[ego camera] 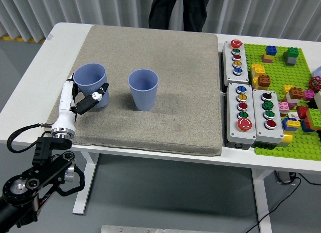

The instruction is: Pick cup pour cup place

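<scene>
Head view: our left hand [83, 98] is wrapped around the left cup [91, 84] at the left edge of the grey mat [165, 52]. Fingers are clamped on the cup's middle to upper wall, thumb across the front. The cup is tilted, mouth leaning up and left, away from the second cup. We can't tell whether its base is clear of the mat or touching it.

Key relation: the second cup [144, 89] stands upright on the mat, directly to the right of the held one, close by but not touching, open mouth up. So the pour needs a carry to the right and a tip toward that mouth, the opposite of the current lean.

Contents: the second cup looks empty as far as we can see inside. The interior of the held cup shows nothing obvious either, so we can't confirm any load.

Right arm isn't visible. A person [175, 7] stands at the far side, hands not showing.
</scene>
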Available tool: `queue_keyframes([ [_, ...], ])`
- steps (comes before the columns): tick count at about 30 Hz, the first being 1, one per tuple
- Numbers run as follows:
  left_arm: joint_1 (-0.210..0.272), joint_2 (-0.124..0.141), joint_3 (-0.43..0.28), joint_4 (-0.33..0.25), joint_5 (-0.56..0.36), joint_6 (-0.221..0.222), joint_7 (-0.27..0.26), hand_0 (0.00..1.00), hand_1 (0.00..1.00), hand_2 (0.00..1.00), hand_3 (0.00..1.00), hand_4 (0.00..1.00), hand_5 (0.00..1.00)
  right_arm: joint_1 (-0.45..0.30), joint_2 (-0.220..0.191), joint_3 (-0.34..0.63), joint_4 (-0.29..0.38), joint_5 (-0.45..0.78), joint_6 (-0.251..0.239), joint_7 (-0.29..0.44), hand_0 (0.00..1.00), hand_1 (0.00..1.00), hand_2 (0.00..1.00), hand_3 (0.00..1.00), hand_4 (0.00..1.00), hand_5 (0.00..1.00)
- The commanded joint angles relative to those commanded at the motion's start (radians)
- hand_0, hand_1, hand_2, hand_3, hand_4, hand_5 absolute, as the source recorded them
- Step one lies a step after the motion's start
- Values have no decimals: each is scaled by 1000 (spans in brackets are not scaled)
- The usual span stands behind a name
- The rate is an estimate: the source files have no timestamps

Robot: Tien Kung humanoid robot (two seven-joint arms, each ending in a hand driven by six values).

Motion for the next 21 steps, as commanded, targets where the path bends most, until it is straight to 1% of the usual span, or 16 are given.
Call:
queue_keyframes([
  [1,0,0,0,0,-1,1,-1,510,515,520,555,667,175,0,0,-1,0,1,0,0,692,666,599,586,2,68],
  [2,0,0,-1,-1,0,2,-2,503,507,514,550,692,206,1,0,-3,0,4,-1,0,692,666,599,585,2,65],
  [6,1,0,-4,-7,9,4,-1,503,507,514,550,692,206,1,0,-4,0,5,-1,0,692,666,599,585,2,65],
  [8,-1,0,-9,-12,22,5,2,512,509,515,551,680,186,1,0,-3,0,6,-1,0,692,666,597,584,2,66],
  [12,-9,6,-18,-26,50,8,10,512,509,515,551,680,186,1,-1,-5,0,8,-1,0,692,666,597,584,2,66],
  [16,-36,27,-27,-56,142,13,41,509,509,515,555,676,186,2,-2,-7,0,13,-3,1,692,666,598,585,2,63],
  [18,-57,41,-28,-69,201,17,62,509,509,515,555,676,186,3,-3,-7,0,13,-3,1,692,666,598,585,2,63],
  [19,-74,52,-27,-78,231,17,77,510,512,517,556,651,164,4,-4,-8,0,16,-3,1,691,666,598,585,2,60],
  [20,-82,57,-26,-82,256,17,84,510,512,517,556,651,164,4,-4,-9,0,17,-4,1,691,666,598,585,2,60],
  [21,-101,73,-19,-93,290,16,102,510,512,517,556,651,164,4,-4,-10,0,21,-4,1,691,666,598,585,2,60],
])
